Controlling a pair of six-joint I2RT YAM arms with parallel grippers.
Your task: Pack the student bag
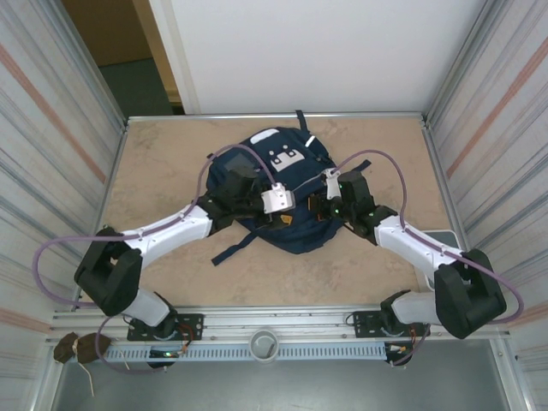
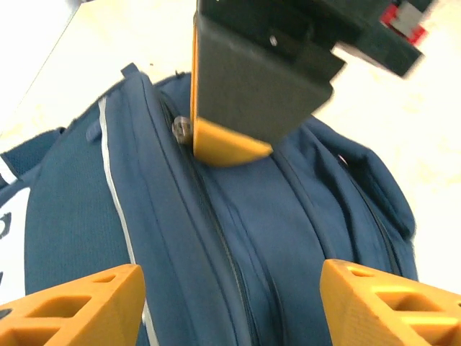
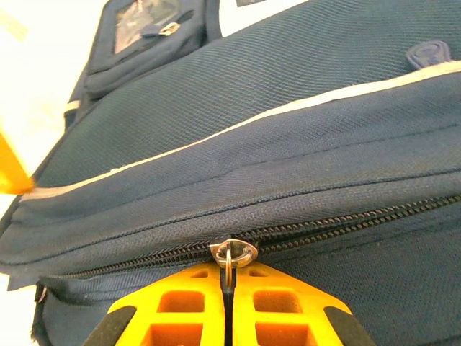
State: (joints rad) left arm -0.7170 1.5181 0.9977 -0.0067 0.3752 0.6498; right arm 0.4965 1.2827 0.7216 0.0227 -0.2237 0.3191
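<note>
- Lying near the middle of the tabletop [image 1: 171, 163], the student bag [image 1: 282, 184] is a navy heap, and nothing of its inside shows.
- In the right wrist view the zip [image 3: 360, 223] runs across the fabric, its teeth looking parted to the right of the slider. A pale stripe [image 3: 238, 126] runs above it, and a small windowed pocket [image 3: 144, 25] sits beyond.
- From the near edge, the left arm [image 1: 171, 229] and right arm [image 1: 411, 244] both stretch inward and meet over the bag.
- The right claw [image 3: 227, 277] is pressed together on the metal zip pull [image 3: 229, 256], touching the bag's side.
- The left claw [image 2: 230, 277] hangs spread wide just above the bag, gripping nothing, with the zip line passing between its orange fingers [image 2: 79, 303].
</note>
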